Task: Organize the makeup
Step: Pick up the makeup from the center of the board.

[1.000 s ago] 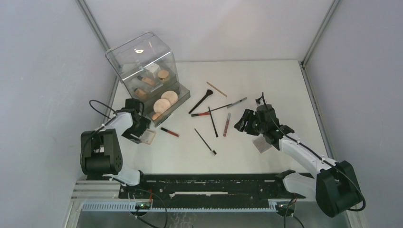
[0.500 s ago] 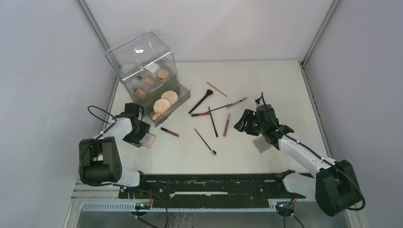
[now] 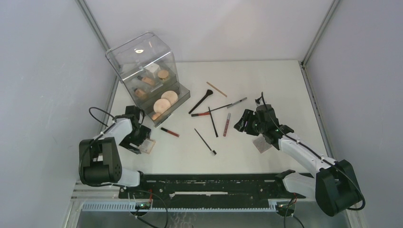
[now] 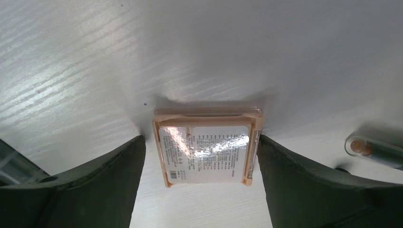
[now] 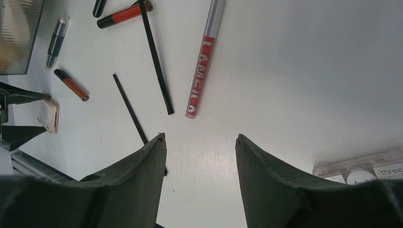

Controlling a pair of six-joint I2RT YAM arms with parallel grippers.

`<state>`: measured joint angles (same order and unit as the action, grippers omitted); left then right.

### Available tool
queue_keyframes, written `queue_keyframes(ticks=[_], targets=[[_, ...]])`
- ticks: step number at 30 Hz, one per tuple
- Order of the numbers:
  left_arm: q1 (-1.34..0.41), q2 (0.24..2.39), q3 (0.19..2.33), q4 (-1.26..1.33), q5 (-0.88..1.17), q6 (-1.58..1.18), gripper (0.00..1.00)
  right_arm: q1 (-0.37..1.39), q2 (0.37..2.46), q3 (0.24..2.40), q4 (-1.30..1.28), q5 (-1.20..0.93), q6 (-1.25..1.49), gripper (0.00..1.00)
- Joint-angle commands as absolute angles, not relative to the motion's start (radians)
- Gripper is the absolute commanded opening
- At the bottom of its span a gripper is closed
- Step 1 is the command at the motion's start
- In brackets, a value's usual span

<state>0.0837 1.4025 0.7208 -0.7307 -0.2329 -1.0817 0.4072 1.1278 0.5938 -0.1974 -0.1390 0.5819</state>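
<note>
A square peach compact (image 4: 207, 147) lies label-up on the white table between the fingers of my left gripper (image 4: 200, 137). That gripper is open, with a narrow gap on each side of the compact. From above, the compact (image 3: 148, 145) sits just right of the left gripper (image 3: 138, 141). My right gripper (image 3: 244, 121) hovers open and empty over bare table (image 5: 200, 136). Ahead of it lie a silver-and-red lip gloss (image 5: 203, 61), thin black brushes (image 5: 157, 61) and a red lip tube (image 5: 71, 84).
A clear plastic organizer (image 3: 142, 61) stands at the back left; its open drawer (image 3: 183, 102) holds round tan compacts. More brushes and tubes are scattered mid-table (image 3: 209, 111). A clear palette (image 3: 261, 143) lies by the right arm. A small tube (image 4: 375, 151) lies right of the left fingers.
The left gripper and the square compact have shifted a little toward the near edge; its jaws narrowed and widened again. The right arm has not moved.
</note>
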Motion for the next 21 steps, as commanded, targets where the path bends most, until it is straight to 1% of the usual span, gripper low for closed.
queue_keyframes(ticks=[1,7,9,14,19,21], targets=[[0.085,1.457,0.754,-0.805,-0.251,-1.077,0.88,0.415,1.111,0.598,-0.161,-0.13,0.593,0.63],[0.085,1.465,0.742,-0.771,-0.22,-1.077,0.75,0.418,1.096,0.598,-0.172,-0.12,0.594,0.63],[0.085,1.443,0.753,-0.776,-0.219,-1.07,0.72,0.418,1.089,0.598,-0.178,-0.116,0.591,0.63],[0.085,1.329,0.804,-0.823,-0.248,-1.046,0.72,0.416,1.079,0.598,-0.191,-0.109,0.586,0.63],[0.085,1.189,0.911,-0.947,-0.321,-1.001,0.73,0.417,1.08,0.598,-0.19,-0.107,0.588,0.63],[0.083,1.122,0.954,-0.959,-0.32,-0.967,0.73,0.416,1.083,0.598,-0.187,-0.108,0.589,0.63]])
